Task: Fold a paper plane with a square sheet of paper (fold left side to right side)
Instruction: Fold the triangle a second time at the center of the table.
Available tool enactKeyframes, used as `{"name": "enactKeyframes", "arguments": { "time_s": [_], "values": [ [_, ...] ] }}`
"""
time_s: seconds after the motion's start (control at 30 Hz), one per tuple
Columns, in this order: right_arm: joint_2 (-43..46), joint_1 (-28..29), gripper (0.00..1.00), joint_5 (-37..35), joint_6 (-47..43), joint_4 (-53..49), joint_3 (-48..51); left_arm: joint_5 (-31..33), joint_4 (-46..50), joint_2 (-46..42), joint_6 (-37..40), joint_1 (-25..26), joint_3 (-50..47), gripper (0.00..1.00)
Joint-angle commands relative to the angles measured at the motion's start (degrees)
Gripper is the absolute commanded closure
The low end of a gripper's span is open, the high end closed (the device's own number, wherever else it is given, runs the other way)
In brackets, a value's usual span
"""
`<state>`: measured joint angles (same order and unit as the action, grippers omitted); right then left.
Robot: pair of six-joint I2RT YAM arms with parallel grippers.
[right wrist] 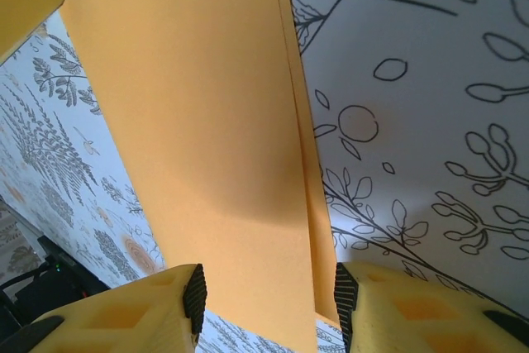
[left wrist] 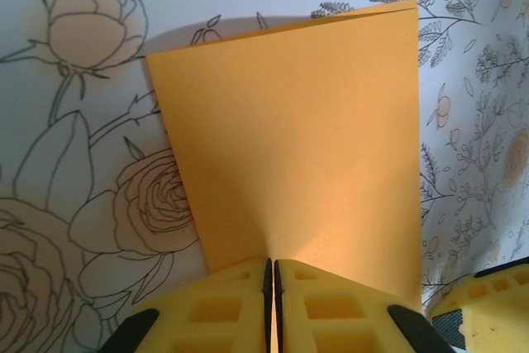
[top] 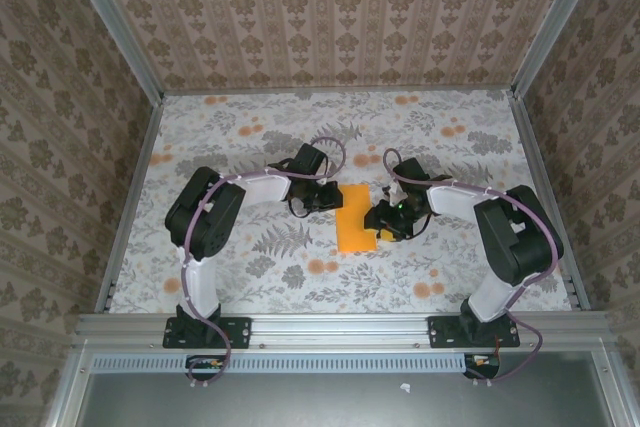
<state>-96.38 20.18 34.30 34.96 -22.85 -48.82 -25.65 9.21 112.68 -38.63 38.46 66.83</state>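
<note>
My left end effector (left wrist: 271, 269) is closed, its yellow fingertips pressed together on top of the square sheet of paper (left wrist: 306, 138). I cannot tell whether a layer is pinched between them. My right end effector (right wrist: 269, 287) stands open, and the sheet's doubled edge, with two layers visible, shows between its spread fingers. The sheet is folded into an orange rectangle and lies mid-table (top: 250, 247). The left end effector is at the sheet's upper left corner, the right one at its right edge.
</note>
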Motion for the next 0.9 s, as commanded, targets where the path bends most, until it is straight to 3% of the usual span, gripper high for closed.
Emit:
{"name": "enactKeyframes", "arguments": {
  "time_s": [0.0, 0.57, 0.87],
  "values": [
    [0.4, 0.2, 0.52, 0.3, 1.4, -0.4, -0.7, 1.0, 1.9, 1.0, 0.0, 0.7, -0.8, 0.88],
    [-2.2, 1.0, 0.54, 4.1, 4.0, 3.8, -0.5, 0.1, 0.4, 0.8, 0.0, 1.0, -0.4, 0.87],
    [-2.8, 0.9, 0.67, 7.8, 10.8, 13.3, -0.5, 2.1, -0.6, -11.4, 6.1, -0.2, -1.9, 0.63]
  ]
}}
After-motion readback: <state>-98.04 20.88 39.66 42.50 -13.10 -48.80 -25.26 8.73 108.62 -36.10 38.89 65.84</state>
